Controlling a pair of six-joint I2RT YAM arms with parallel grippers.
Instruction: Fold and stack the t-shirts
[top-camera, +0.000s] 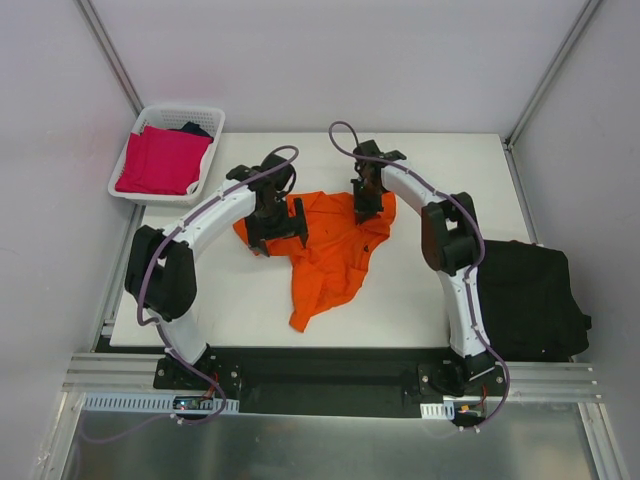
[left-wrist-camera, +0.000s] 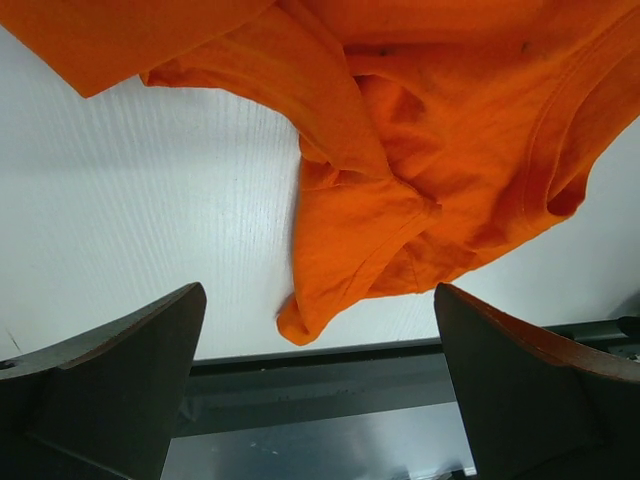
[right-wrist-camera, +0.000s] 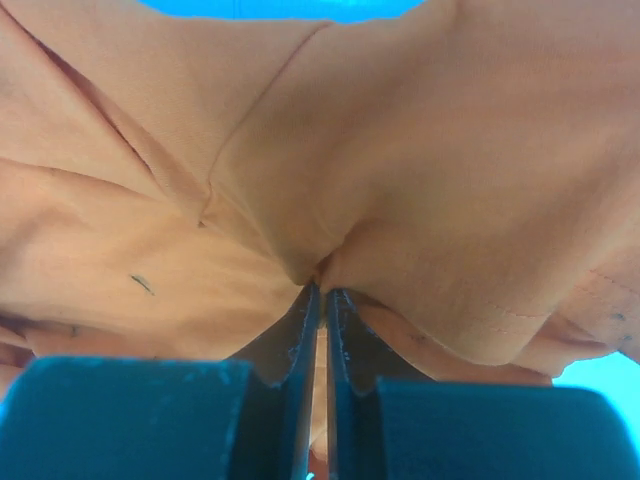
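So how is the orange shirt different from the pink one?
The orange shirt lies crumpled on the table; the pink shirt sits neatly in the white basket. The right fingers pinch the orange shirt; no fingers touch the pink shirt. Both are plain, bright cloth.

- The top view looked down from above and behind the arm bases (top-camera: 190, 372), covering the whole table (top-camera: 400, 300).
- The left wrist view looked low across it toward its near edge, close over the orange t-shirt (left-wrist-camera: 420, 150).
- The right wrist view sat against that same shirt's cloth.
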